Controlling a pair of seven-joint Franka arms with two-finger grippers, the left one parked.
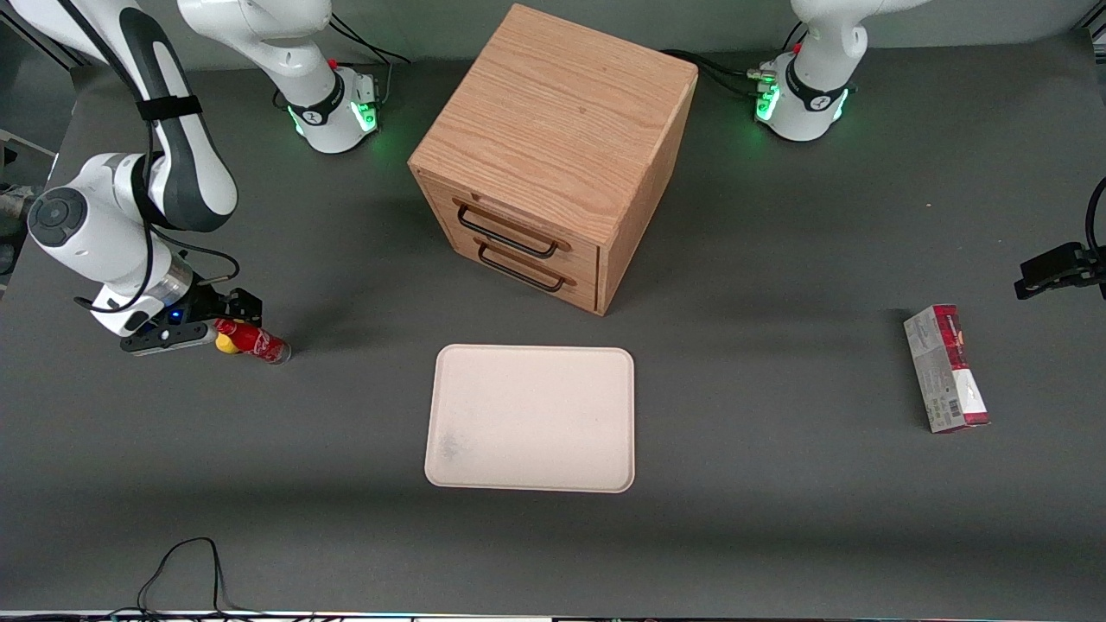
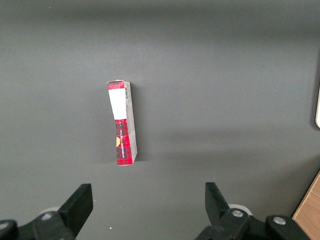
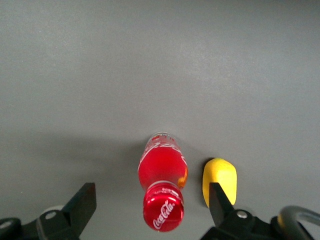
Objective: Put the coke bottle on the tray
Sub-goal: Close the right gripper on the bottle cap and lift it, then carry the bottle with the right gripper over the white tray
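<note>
Between our spread fingers, the coke bottle (image 3: 162, 187) stands upright on the dark table (image 1: 778, 484), cap toward the wrist camera and clear base pointing away. Our gripper (image 3: 150, 207) hovers low over it with the jaws apart and nothing clamped yet, one finger on each side of the bottle.

Below one finger (image 3: 220, 202) sits a small yellow lump (image 3: 219, 179), and that is our main worry. As we read it, the finger has to close up at the cap, well above the lump; if it comes down on the lump instead, it may shove it into the bottle or stop the descent short.

The bottle is round and upright, so we judge that an off-centre squeeze could tip it out of the grasp, or pinch only the cap and let the body swing during the lift.

Well away from the gripper, toward the middle of the table, the tray (image 1: 484, 471) waits bare, near the front of the wooden drawer cabinet (image 1: 553, 147). A loose hold over that long carry could drop the bottle short of the rim.
</note>
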